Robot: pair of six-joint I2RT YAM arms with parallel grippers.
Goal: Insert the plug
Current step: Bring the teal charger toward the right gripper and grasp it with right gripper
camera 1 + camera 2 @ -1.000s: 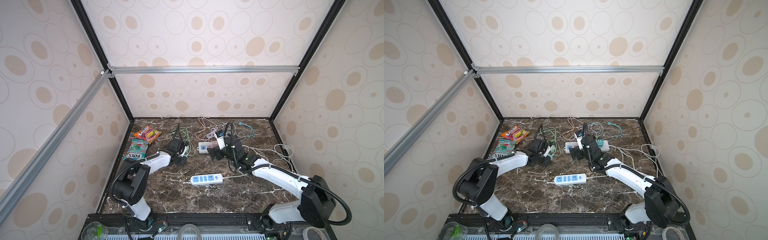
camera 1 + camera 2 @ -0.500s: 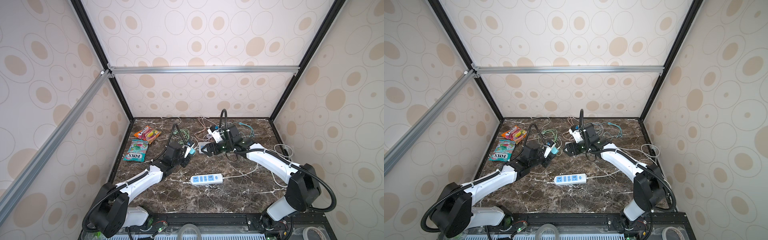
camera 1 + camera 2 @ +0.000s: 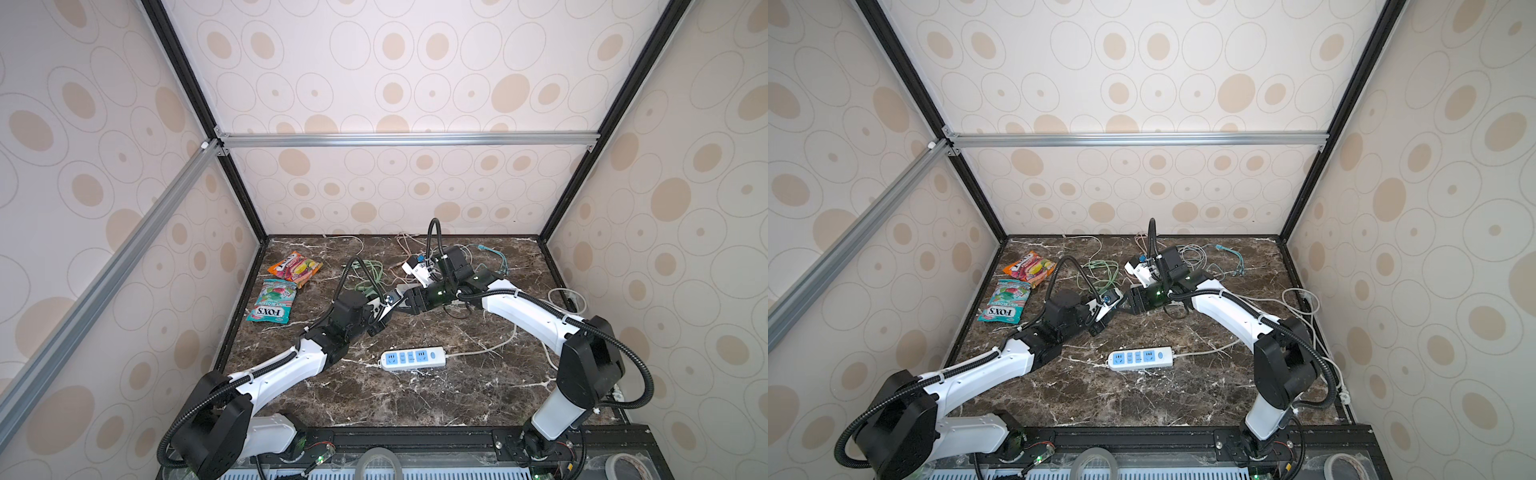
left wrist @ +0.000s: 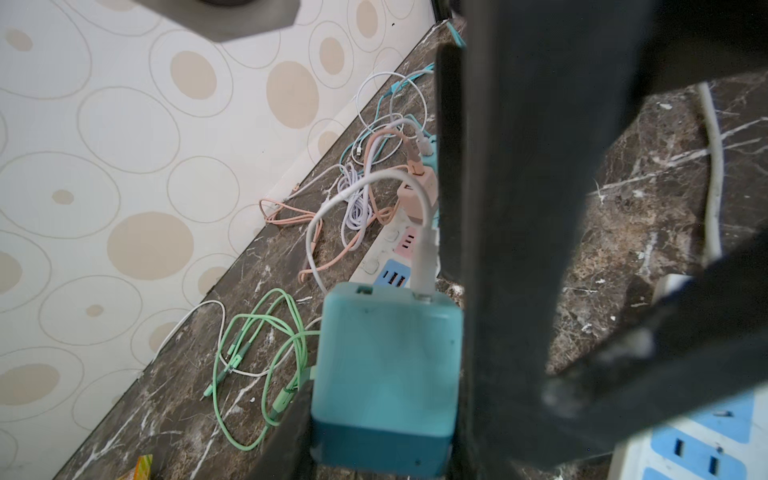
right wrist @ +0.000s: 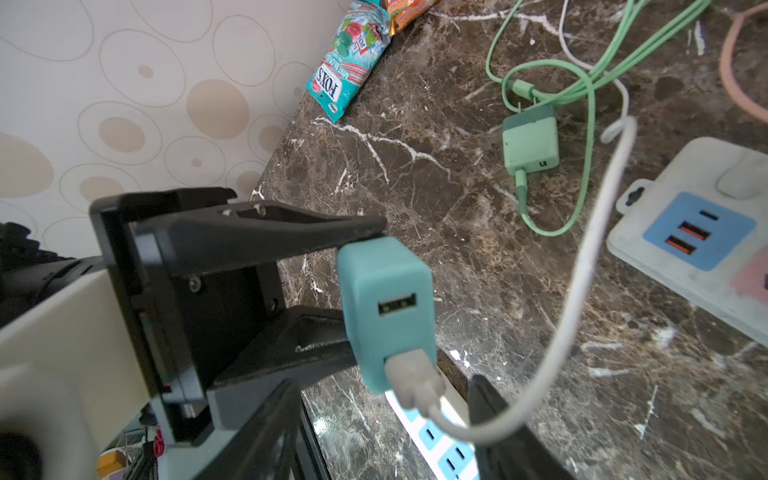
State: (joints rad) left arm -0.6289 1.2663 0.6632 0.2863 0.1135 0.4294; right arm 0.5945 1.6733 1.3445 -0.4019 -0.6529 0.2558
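Holding the teal plug [image 5: 386,299] between its two black fingers, the left gripper [image 5: 362,286] is clamped on it, one finger against each of two opposite sides. The plug is a small cube-shaped charger with one free USB port on its face and a white cable [image 5: 590,257] pushed into the port next to it; the cable loops away over the table. In both top views the plug [image 3: 390,297] sits at the tip of the left gripper [image 3: 384,309], near the middle of the marble table [image 3: 415,399], lifted off the surface and behind the white power strip [image 3: 413,358] with blue sockets. The right gripper [image 3: 405,304] faces it from the other side, almost tip to tip. Its jaws stand apart: in the right wrist view its two dark fingers [image 5: 270,432] flank the cable end of the plug with a gap on each side, touching nothing that I can make out. A second strip [image 5: 698,249] with a blue USB panel lies near, and a green charger [image 5: 530,143] with its green cord lies further off. Two candy bags [image 3: 272,300] lie by the left wall.
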